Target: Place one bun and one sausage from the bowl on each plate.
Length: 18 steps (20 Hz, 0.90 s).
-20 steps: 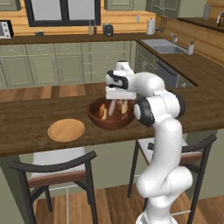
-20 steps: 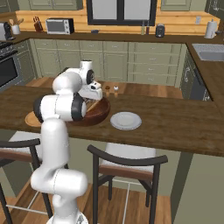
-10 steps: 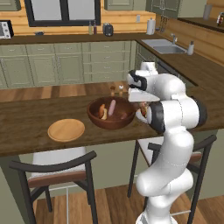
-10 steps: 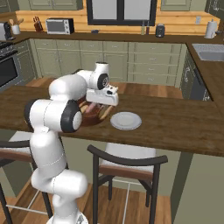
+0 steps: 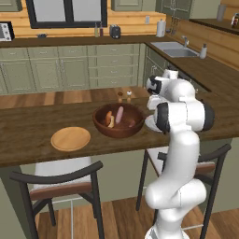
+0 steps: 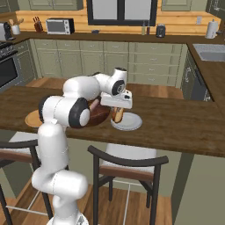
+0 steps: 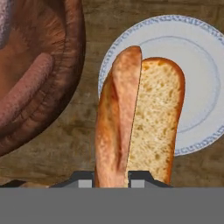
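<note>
Bun (image 7: 138, 120) clamped in jaws above grey-white plate (image 7: 205, 87); two plates total.

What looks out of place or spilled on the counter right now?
Nothing stands out. The gripper is shut on a bun, held above the near edge of the pale plate. Sausages lie inside the bowl, and the wooden plate sits flat on the counter.

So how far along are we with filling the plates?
Nothing is plated yet. The gripper holds a bun above the white plate, which is bare, as is the wooden plate. Sausages wait in the bowl. Left: this bun, another, two sausages.
</note>
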Tool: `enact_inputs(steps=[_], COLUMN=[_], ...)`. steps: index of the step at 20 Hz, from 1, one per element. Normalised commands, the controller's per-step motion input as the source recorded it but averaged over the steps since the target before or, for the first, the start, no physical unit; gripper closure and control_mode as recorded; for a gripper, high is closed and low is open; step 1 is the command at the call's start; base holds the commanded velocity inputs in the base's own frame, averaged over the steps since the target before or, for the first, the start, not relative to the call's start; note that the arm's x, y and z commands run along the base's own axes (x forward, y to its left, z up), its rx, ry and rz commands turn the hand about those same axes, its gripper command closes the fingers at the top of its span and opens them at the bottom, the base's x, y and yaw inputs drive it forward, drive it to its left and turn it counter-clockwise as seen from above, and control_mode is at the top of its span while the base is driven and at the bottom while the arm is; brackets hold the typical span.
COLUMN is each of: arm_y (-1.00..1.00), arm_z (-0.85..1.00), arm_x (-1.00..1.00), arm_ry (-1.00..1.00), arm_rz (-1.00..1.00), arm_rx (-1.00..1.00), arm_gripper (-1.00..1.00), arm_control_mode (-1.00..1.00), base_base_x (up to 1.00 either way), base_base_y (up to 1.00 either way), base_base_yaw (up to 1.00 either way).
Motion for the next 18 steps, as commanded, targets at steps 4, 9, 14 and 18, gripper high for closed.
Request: enact_inputs(steps=[4, 9, 14, 18], arm_y=[-0.03, -0.16, -0.06, 0.00], arm_z=[-0.49, -0.44, -0.43, -0.46], arm_x=[0.72, 0.48, 0.35, 0.12], arm_ry=[0.19, 0.10, 0.04, 0.06], arm_rz=[0.03, 0.04, 0.03, 0.00], arm_rx=[0.00, 0.01, 0.00, 0.00], arm_gripper=[1.00, 1.00, 1.00, 1.00], arm_control_mode=[-1.00, -1.00, -1.00, -1.00], base_base_x=[0.00, 0.00, 0.00, 0.00], base_base_y=[0.00, 0.00, 0.00, 0.00], base_base_yaw=[0.00, 0.00, 0.00, 0.00])
